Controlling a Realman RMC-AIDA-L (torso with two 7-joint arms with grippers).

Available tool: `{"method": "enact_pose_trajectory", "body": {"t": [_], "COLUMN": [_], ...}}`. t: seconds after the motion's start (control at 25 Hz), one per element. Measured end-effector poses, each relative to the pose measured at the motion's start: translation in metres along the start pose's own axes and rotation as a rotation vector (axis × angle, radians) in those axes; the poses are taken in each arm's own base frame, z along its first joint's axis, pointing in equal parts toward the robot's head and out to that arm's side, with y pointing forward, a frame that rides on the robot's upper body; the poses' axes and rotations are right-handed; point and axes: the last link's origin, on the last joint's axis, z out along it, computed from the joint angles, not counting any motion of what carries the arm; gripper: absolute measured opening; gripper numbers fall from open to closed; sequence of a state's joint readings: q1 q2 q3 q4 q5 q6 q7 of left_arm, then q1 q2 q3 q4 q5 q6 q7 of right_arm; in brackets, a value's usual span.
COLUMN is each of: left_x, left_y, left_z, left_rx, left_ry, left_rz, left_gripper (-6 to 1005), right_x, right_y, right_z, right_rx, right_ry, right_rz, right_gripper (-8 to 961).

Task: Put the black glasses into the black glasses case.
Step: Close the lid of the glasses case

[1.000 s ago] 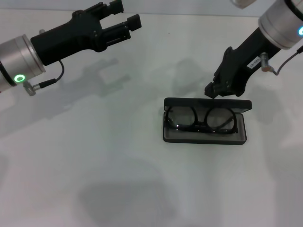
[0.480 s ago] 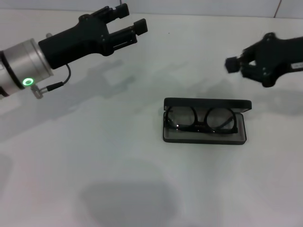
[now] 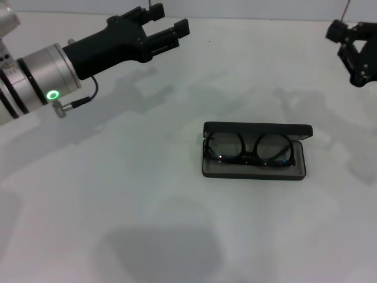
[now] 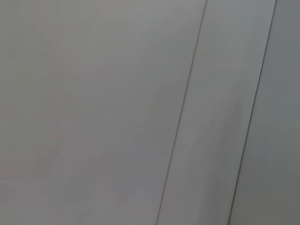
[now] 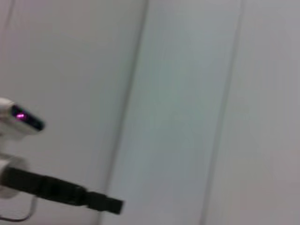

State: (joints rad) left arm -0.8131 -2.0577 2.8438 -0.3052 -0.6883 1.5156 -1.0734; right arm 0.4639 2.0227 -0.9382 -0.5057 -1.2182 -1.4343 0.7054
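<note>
Black glasses are seated inside the open black glasses case on the counter. Left gripper is held far-left, fingers spread, empty. Right gripper is parked far-right; its finger state cannot be told.

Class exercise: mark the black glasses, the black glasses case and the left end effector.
black glasses (image 3: pixel 250 154), head view, on the bridge.
black glasses case (image 3: pixel 257 130), head view, on the raised lid.
left end effector (image 3: pixel 169 22), head view, between its fingertips.

Right tool cut by edge
</note>
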Motion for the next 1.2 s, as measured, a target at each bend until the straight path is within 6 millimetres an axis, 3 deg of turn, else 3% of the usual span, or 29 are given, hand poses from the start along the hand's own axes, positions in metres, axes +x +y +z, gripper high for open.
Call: {"method": "enact_pose_trajectory", "body": {"t": [0.28, 0.56, 0.72, 0.84, 1.08, 1.2], "left_x": [-0.001, -0.002, -0.011, -0.018, -0.016, -0.02], "left_y": [0.001, -0.001, 0.0, -0.002, -0.005, -0.004], "left_z": [0.001, 0.002, 0.003, -0.007, -0.028, -0.03], "left_rx": [0.002, 0.01, -0.012, -0.034, -0.045, -0.053], "left_ry": [0.0, -0.008, -0.101, -0.184, -0.185, -0.215], "left_rz": [0.006, 0.015, 0.024, 0.027, -0.019, -0.019], "left_gripper": [800, 800, 800, 800, 801, 801], "right_x": [0.008, 0.009, 0.009, 0.008, 0.011, 0.011], "right_y": [0.009, 0.008, 0.005, -0.001, -0.005, -0.006], "right_z": [-0.016, -0.015, -0.014, -0.015, -0.015, -0.015], "right_rx": [0.176, 0.202, 0.202, 0.21, 0.224, 0.225], "right_ry": [-0.104, -0.108, -0.102, -0.099, -0.073, -0.069], "right_rz": [-0.111, -0.125, -0.092, -0.056, -0.053, -0.054], "right_gripper": [25, 26, 28, 30, 33, 148]}}
